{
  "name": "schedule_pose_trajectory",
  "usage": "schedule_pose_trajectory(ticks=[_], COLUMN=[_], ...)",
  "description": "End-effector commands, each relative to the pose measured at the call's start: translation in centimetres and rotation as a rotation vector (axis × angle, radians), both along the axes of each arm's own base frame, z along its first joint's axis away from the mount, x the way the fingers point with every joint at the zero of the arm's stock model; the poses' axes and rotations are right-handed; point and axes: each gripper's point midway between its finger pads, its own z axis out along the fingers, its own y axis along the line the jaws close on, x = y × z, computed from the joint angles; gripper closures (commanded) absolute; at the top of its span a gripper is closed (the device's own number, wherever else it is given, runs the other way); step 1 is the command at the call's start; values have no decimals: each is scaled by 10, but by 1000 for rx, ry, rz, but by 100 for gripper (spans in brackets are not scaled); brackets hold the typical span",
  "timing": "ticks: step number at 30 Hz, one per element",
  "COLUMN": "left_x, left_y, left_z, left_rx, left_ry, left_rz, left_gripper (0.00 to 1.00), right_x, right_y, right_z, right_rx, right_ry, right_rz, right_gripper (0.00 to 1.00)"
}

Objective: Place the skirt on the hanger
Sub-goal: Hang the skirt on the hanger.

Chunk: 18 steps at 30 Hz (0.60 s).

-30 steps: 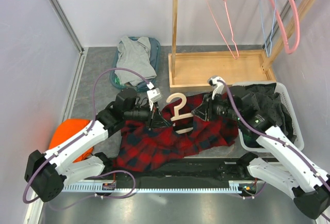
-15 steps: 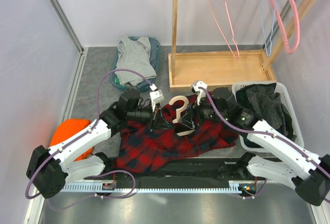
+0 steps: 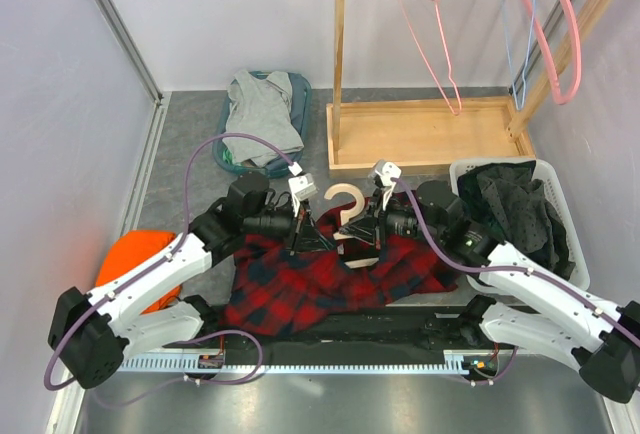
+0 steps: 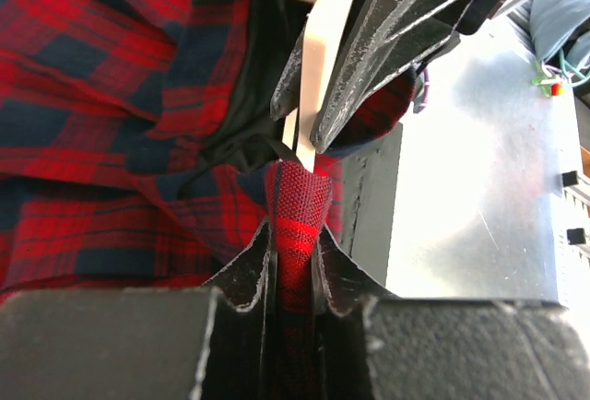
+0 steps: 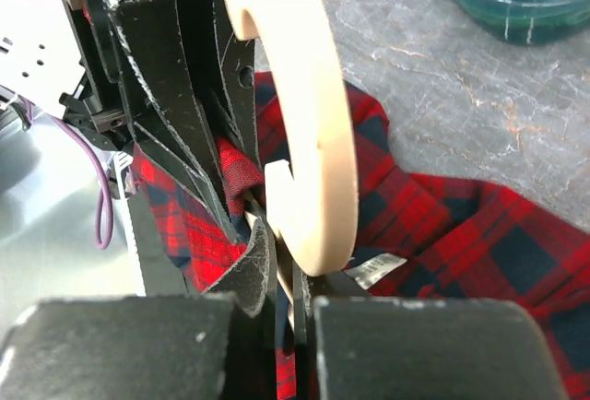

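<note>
The red and navy plaid skirt (image 3: 300,289) lies crumpled on the table between the arms. My left gripper (image 3: 316,238) is shut on a raised fold of the skirt's edge (image 4: 297,225). My right gripper (image 3: 362,238) is shut on the pale wooden hanger (image 3: 346,202), whose hook stands upright. The two grippers meet tip to tip. In the left wrist view the hanger (image 4: 313,77) sits in the right gripper's fingers (image 4: 396,41), just beyond my left gripper (image 4: 295,248). In the right wrist view the hook (image 5: 318,105) rises above my right gripper (image 5: 293,276), the skirt (image 5: 479,234) behind it.
A wooden clothes rack (image 3: 425,134) stands at the back with pink hangers (image 3: 430,34) and a blue one (image 3: 515,34). A white basket of dark clothes (image 3: 520,204) is at the right. A teal basket with a grey garment (image 3: 262,114) sits behind; an orange object (image 3: 130,259) lies left.
My right gripper has moved leftward and nearer, up against the left gripper. The left gripper has kept its hold on the skirt and barely moved.
</note>
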Motion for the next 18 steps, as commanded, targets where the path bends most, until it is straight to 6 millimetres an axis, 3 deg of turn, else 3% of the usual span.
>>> schedule_pose_trajectory(ticks=[1,4,13,18], left_x=[26,35,33,34], left_y=[11,26,51,55], left_z=[22,17,25,51], left_rx=[54,124,157,135], left_ry=[-55,-57,-108,-174], left_rz=[181,286,378,380], left_gripper=[73,57,48,43], right_x=[5,1,-11,-15], right_y=[-10,-20,-45,-43], right_z=[25,38,97,106], right_rx=[35,41,90,102], right_ry=[-86,-116,-227,-237], right_rz=[-62,-84,-126,-95], right_gripper=[100,100,100,100])
